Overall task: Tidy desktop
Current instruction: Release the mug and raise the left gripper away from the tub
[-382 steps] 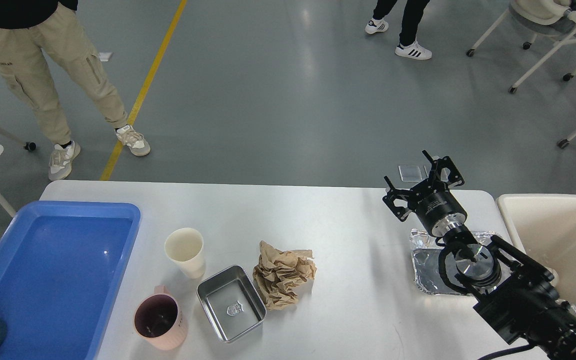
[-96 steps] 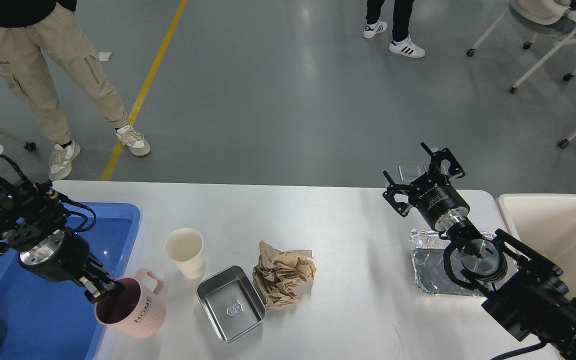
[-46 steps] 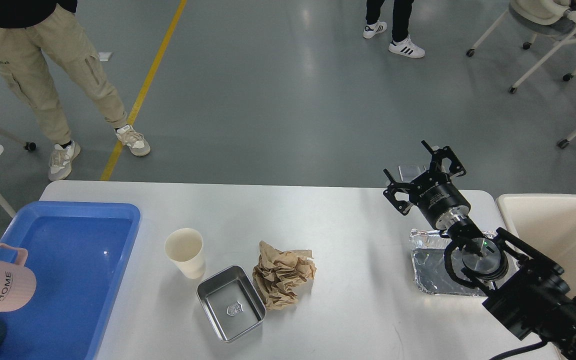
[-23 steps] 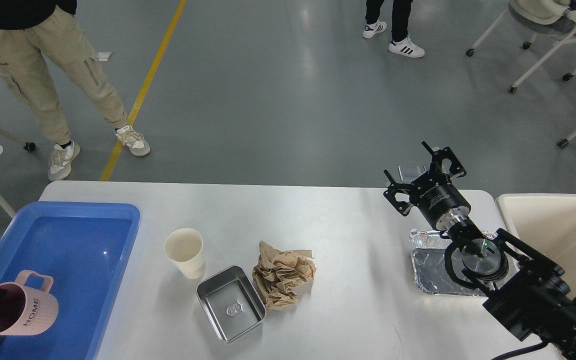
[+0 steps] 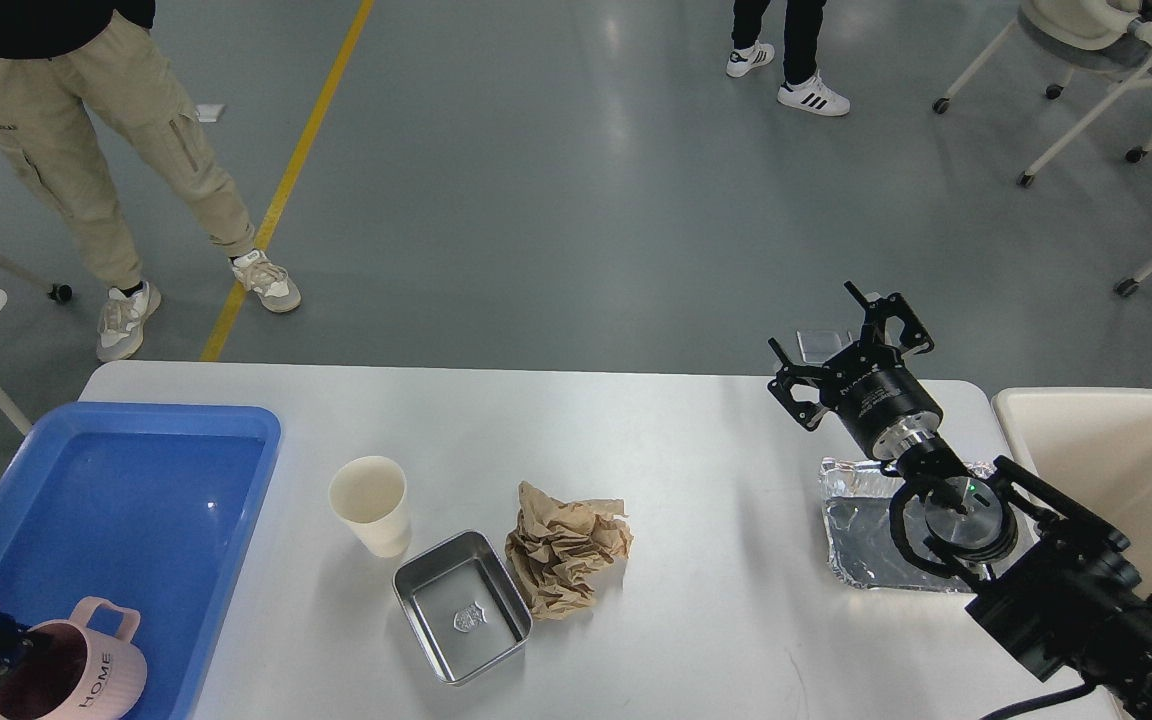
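Pink mug (image 5: 76,680) now low in blue tray (image 5: 116,520).

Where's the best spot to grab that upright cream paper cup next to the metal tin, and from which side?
Probably the rim of the paper cup. It stands upright with its mouth open and free, so one finger could go inside and one outside from above. Come from its far or left side; the metal tin sits close at its near right.
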`<state>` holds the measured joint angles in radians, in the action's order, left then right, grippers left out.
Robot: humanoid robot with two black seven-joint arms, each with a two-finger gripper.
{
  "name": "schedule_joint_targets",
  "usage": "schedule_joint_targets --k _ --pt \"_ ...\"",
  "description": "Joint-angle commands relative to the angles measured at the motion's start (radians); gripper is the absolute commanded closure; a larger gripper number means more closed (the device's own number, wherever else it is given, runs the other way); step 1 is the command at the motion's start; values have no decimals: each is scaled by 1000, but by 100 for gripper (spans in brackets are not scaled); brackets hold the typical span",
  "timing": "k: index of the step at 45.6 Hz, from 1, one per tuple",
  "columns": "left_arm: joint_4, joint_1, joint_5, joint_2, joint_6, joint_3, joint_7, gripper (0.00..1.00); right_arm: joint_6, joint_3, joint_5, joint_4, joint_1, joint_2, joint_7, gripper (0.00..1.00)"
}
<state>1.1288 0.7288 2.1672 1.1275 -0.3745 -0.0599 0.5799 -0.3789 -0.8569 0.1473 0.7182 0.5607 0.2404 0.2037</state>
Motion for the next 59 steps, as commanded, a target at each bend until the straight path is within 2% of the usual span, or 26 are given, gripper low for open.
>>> schedule_joint_targets --k 1,4,5,8,10,18,23,29,32,35,40,43,45,48,55,59 --pt "-1 0 -3 -2 0 -2 1 92 0 1 0 1 -4 0 0 0" --pt "-1 1 -13 -2 0 -5 1 86 0 1 0 1 -5 0 0 0" --pt "0 1 -17 -2 0 -8 1 80 0 1 0 0 -7 0 0 0" --pt "0 1 -27 -2 0 -15 1 52 0 1 0 0 -7 0 0 0" --pt "2 3 -43 -2 -1 -17 3 42 0 1 0 0 -5 -1 0 0" --pt "26 3 -142 20 -3 -18 14 22 2 1 0 0 2 -1 0 0" --pt "94 18 -234 66 -15 -40 3 14 2 3 0 -2 5 -1 -1 0" --pt "212 41 -369 130 -55 -124 -18 10 3 3 0 -5 13 -1 -1 0" --pt "223 52 -464 138 -86 -195 -64 8 3 4 0 -5 15 -3 -1 0" --pt "210 44 -622 124 -101 -270 -185 7 5 4 0 -2 15 -4 -1 0" --pt "207 40 -889 92 -80 -302 -405 5 6 6 -2 -2 15 -4 -1 0" --pt "209 41 -1022 83 -49 -304 -503 4 8 6 -8 0 15 -4 -1 0" --pt "209 41 -1092 78 -34 -302 -549 3 9 6 -14 0 15 -3 -1 0" --pt "216 40 -1170 72 -21 -304 -581 3 9 4 -17 1 15 -3 -1 0" --pt "246 32 -1444 103 -3 -304 -585 3 11 4 -18 1 15 -3 -1 0" --pt "305 30 -1569 158 0 -304 -589 3 11 6 -18 0 15 -4 -1 0"
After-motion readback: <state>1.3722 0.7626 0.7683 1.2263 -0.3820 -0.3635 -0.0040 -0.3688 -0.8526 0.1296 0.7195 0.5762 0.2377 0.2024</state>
